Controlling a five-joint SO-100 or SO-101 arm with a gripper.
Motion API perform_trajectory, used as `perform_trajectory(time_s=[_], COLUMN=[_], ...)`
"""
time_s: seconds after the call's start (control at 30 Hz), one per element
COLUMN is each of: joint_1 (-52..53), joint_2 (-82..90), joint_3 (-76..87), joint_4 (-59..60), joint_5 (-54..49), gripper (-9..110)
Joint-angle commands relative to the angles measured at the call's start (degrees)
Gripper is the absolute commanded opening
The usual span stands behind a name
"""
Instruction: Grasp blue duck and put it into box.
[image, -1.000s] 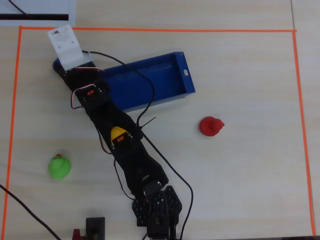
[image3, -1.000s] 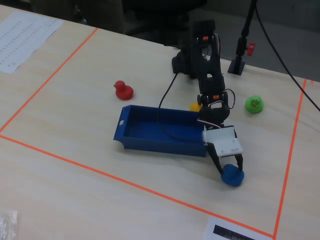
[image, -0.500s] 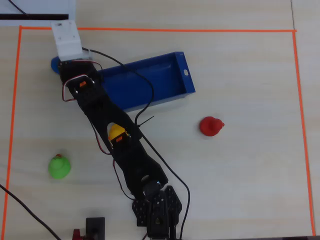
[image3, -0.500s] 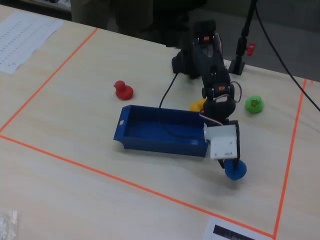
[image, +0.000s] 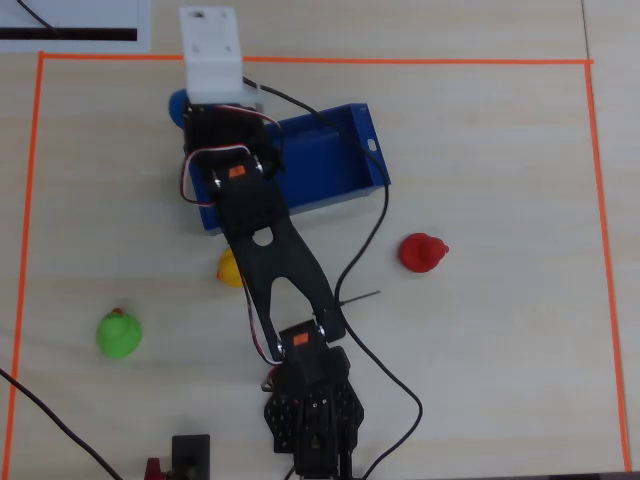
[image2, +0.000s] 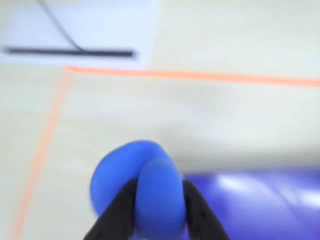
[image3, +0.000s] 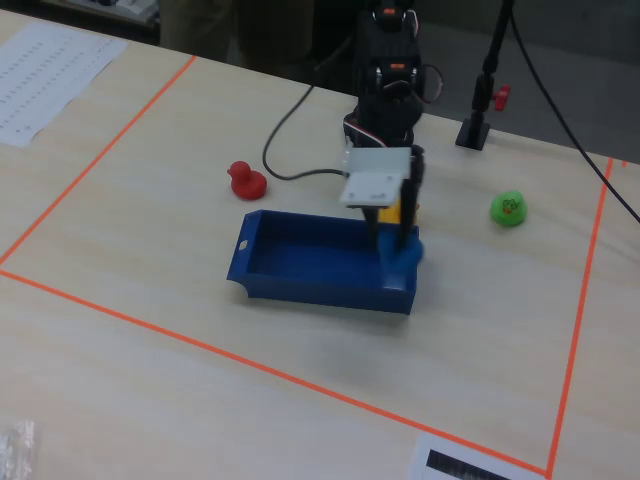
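The blue duck (image2: 145, 187) sits between my two black fingers (image2: 120, 210) in the wrist view, held above the table. My gripper (image2: 159, 212) is shut on it. In the overhead view the duck (image: 179, 105) peeks out left of the white wrist block, just beyond the box's left end. In the fixed view the duck (image3: 408, 252) hangs at the right end wall of the dark-blue box (image3: 300, 285). The box (image: 340, 150) lies under the arm; its wall (image2: 260, 200) shows at lower right in the wrist view.
A yellow duck (image: 229, 267), a green duck (image: 119, 334) and a red duck (image: 422, 252) stand on the table. Orange tape (image: 300, 60) marks the work area. A white sheet (image: 70, 25) lies outside the far corner. Black cables (image: 380, 240) trail by the arm.
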Motion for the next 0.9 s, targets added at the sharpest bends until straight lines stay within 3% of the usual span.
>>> perform_trajectory(time_s=[0.0,0.23,0.37,0.57,0.67,0.77,0.87], joint_1=[5.45,9.93,11.78,16.35,17.93,18.81,20.21], joint_2=[12.74,22.85,26.54,39.37,48.34,59.15,71.63], joint_3=[21.18,42.54,48.96,52.12,52.12,53.17,56.51], joint_4=[-3.34,-10.55,-13.10,-10.72,-5.89,-0.09,7.65], joint_5=[-2.29,-3.69,-2.29,-1.85,-1.58,0.09,-0.18], gripper=[0,0,25,34,28,1,0])
